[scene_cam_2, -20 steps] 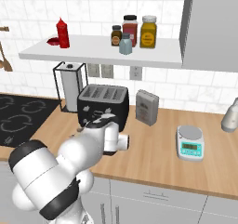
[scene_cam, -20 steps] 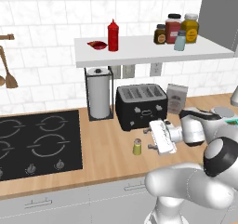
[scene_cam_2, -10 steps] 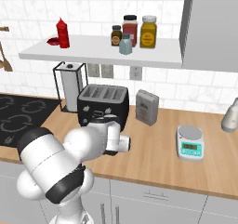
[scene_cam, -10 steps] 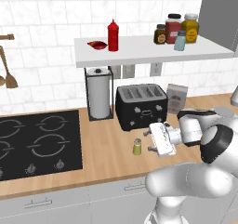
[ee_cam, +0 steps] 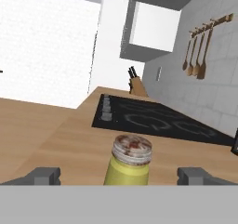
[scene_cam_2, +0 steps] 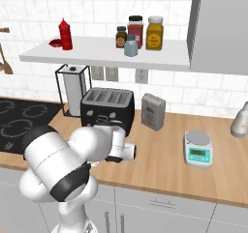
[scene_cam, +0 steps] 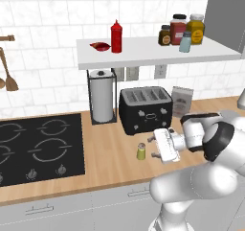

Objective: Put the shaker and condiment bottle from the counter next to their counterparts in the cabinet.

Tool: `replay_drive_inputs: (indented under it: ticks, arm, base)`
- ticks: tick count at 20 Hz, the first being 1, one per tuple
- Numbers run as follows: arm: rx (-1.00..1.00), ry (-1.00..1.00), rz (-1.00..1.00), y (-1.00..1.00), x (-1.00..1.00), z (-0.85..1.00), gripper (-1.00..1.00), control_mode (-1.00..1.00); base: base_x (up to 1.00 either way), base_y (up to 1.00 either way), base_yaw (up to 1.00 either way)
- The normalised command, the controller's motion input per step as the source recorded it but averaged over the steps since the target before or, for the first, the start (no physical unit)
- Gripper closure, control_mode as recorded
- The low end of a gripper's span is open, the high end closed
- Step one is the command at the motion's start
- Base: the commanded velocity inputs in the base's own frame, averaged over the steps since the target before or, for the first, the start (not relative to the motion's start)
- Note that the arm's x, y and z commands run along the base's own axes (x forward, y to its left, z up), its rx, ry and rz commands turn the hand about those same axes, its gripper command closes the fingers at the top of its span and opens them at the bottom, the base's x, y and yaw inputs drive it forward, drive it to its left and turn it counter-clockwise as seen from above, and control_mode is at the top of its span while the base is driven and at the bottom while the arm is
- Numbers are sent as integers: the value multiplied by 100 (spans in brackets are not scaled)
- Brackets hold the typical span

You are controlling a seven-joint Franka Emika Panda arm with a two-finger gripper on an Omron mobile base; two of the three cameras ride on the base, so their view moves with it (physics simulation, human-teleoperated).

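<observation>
Standing upright on the table [scene_cam: 110, 163], the shaker [scene_cam: 141, 151] sits in front of the toaster [scene_cam: 145, 109], apart from it, toward the table's front edge. Hand [scene_cam: 154, 146] lies level beside the shaker on the side away from the hob [scene_cam: 40, 146], its fingers [ee_cam: 45, 175] spread wide; in the hand view the shaker stands between the tips with a gap on each side, untouched. Condiment bottle [scene_cam: 116, 37] stands upright on the cabinet [scene_cam: 158, 55] above the toaster, just beside a small red item [scene_cam: 101, 46]; pale blue shaker [scene_cam: 185, 41] stands well along the same shelf by three jars.
</observation>
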Motion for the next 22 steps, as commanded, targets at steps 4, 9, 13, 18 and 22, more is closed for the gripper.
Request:
replay_drive_inputs:
  ticks: [4, 9, 13, 18, 22]
  arm:
    - [-4, 1, 0, 5, 10, -4, -100, -100]
    - [-7, 4, -1, 11, 20, -10, -100, -100]
    - [-7, 1, 0, 14, 10, -12, -100, -100]
    - [-1, 1, 0, 4, 2, -10, -100, -100]
    - [0, 0, 0, 0, 0, -4, -100, -100]
  base:
    - [0, 0, 0]
    - [0, 0, 0]
    - [0, 0, 0]
    - [0, 0, 0]
    - [0, 0, 0]
